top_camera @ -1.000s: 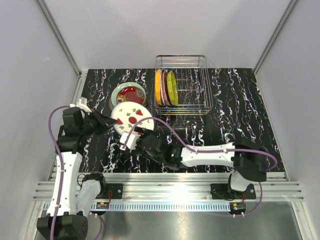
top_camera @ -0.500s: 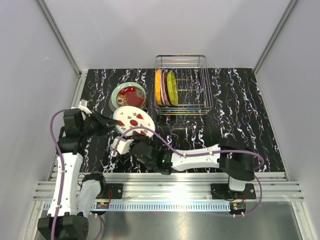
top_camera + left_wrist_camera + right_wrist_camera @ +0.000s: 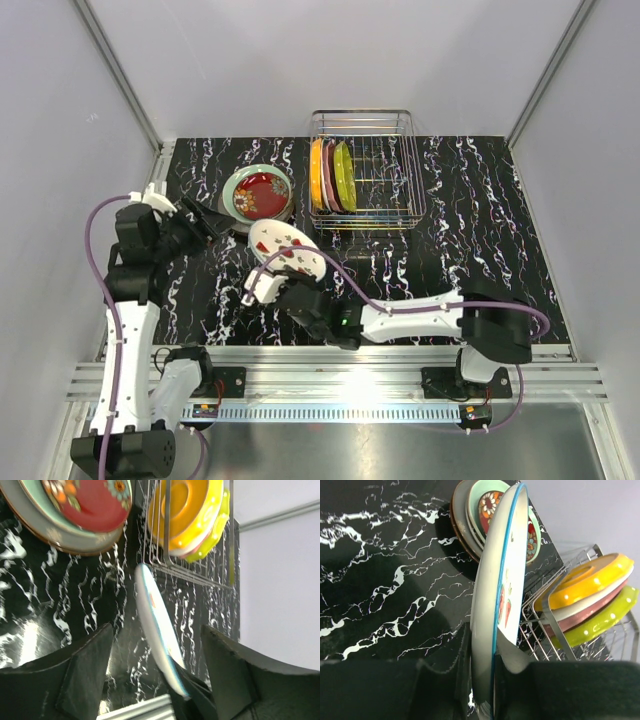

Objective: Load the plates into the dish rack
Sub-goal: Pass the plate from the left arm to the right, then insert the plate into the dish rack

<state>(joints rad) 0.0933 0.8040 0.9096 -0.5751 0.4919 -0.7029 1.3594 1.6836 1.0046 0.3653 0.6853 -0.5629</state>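
My right gripper (image 3: pixel 275 278) is shut on the near rim of a white plate with red motifs (image 3: pixel 290 250) and holds it tilted on edge above the table. In the right wrist view the plate (image 3: pixel 500 605) stands pinched between the two fingers of that gripper (image 3: pixel 497 680). My left gripper (image 3: pixel 208 222) stands open to the left of the plate. In its own view that gripper (image 3: pixel 157 672) has its fingers wide on either side of the plate's edge (image 3: pixel 152 625), not touching it. The dish rack (image 3: pixel 365 172) holds four upright plates (image 3: pixel 330 175): orange, white, pink and yellow-green. A stack of plates (image 3: pixel 260 192) with a red floral one on top lies left of the rack.
The rack's wire wall (image 3: pixel 555 630) is close to the right of the held plate, and the stack (image 3: pixel 487 507) lies beyond it. The black marbled table (image 3: pixel 480 230) ends at an aluminium rail (image 3: pixel 340 365) at the near edge. Grey walls enclose the back and sides.
The left gripper opened, let go of the white plate and rose a little. The right gripper shut on the plate's near rim and now carries it, shifted slightly right.
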